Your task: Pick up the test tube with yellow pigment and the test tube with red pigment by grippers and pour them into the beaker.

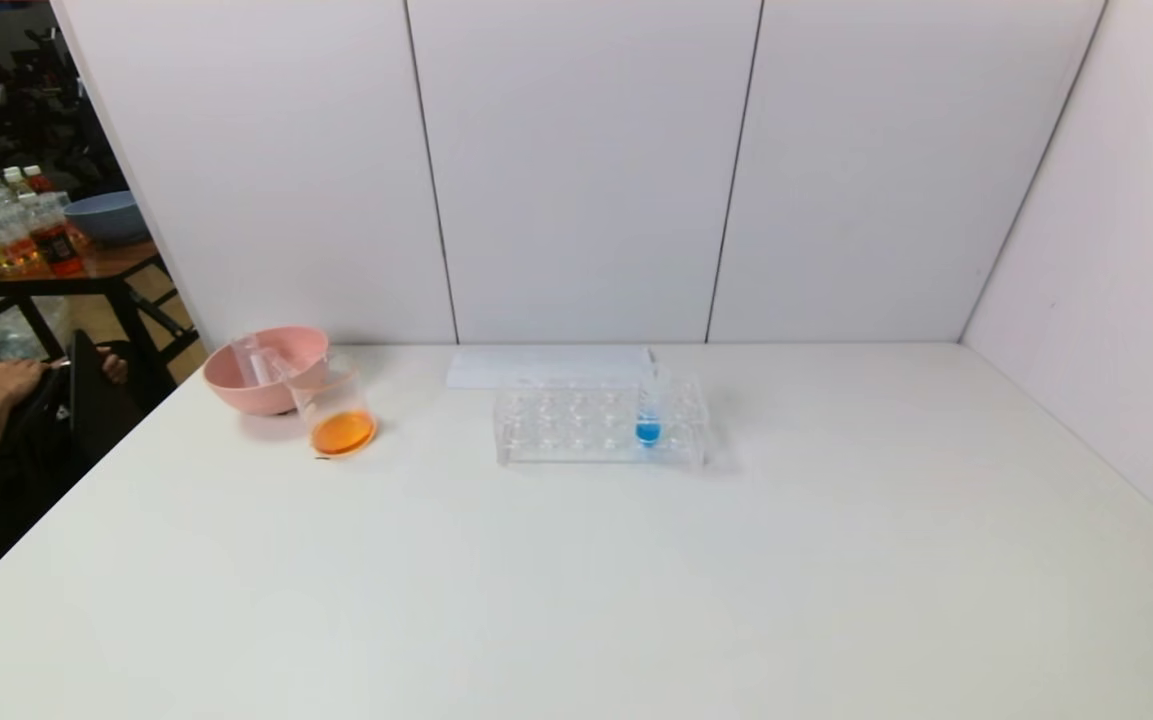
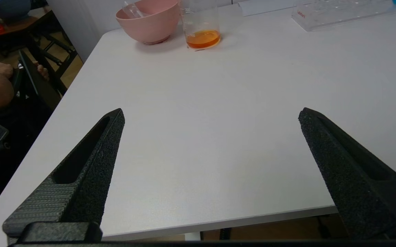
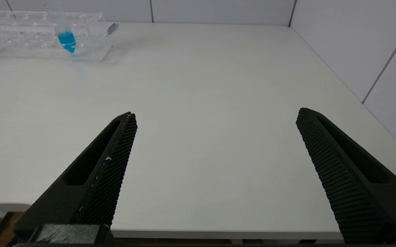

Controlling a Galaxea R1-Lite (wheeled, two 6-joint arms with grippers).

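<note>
End effector (image 2: 211, 115) (wide apart) short of beaker (image 2: 200, 25)

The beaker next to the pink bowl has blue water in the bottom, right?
Not quite. The beaker does stand right next to the pink bowl, but the liquid in its bottom is orange, not blue. The head view shows this, and the left wrist view does too. The only blue liquid is in the tube standing in the clear rack.
</note>
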